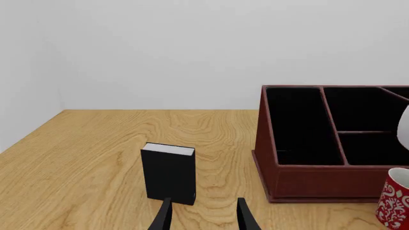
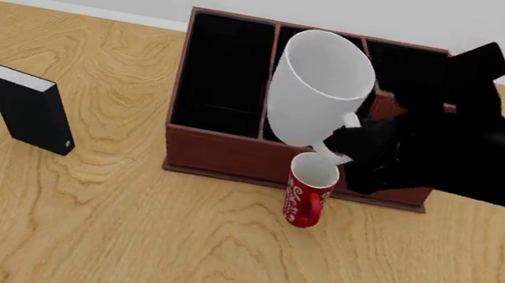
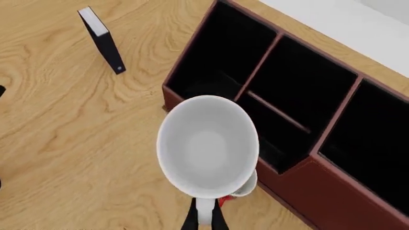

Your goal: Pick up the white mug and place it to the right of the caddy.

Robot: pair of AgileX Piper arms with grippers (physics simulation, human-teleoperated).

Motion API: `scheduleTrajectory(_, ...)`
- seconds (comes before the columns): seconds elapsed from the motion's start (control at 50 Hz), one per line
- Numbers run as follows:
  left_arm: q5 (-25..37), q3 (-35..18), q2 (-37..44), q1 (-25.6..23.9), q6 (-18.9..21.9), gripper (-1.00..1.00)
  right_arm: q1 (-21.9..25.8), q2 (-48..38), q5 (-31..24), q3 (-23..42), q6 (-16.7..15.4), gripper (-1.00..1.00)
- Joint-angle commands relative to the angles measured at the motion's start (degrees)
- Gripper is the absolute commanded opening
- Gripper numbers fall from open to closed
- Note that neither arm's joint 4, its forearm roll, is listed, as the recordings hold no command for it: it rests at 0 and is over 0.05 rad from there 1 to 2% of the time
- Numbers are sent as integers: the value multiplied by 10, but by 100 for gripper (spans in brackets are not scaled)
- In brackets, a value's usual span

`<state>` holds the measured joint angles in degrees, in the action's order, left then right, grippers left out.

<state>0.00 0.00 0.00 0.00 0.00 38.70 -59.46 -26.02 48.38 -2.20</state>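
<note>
— Two grippers show; start with the right one.

— Right gripper (image 3: 203,218) is clamped on the loop handle of the white mug (image 2: 319,91). In the right wrist view its two dark fingers (image 3: 189,221) pinch the handle, and the mug's open mouth faces the camera.

— Where is the mug?

— Off the table, tilted, hanging in the front view before the caddy (image 2: 213,152) and above its front wall, near the middle compartments. The right arm (image 2: 476,160) reaches in from the right, a dark mass covering the caddy's right-hand part.

— And under the mug?

— Red mug (image 2: 310,191) with white lettering, upright on the wooden table (image 2: 164,242), just in front of the caddy's front wall. White mug's base sits just above the red one's rim in the front view; I cannot tell whether they touch.

— Left gripper?

— Left gripper (image 1: 201,215) is parted and grasps nothing; the left wrist view shows its two fingertips with table between them. It sits low at the near left corner of the front view, well apart from the caddy.

— Anything else?

— Small black box (image 2: 30,108) with a white top, standing on the table left of the caddy, just ahead of the left gripper.
</note>
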Motion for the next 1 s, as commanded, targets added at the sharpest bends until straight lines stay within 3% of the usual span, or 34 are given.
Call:
scheduleTrajectory(0.02, 0, 0, 0, 0, 0, 100, -43, 81, -37, -23, -7, -100)
scheduleTrajectory(0.46, 0, 0, 0, 0, 0, 100, -152, 234, -142, -40, -14, -100)
scheduleTrajectory(1.0, 0, 0, 0, 0, 0, 100, -261, 328, -238, -21, 8, -100)
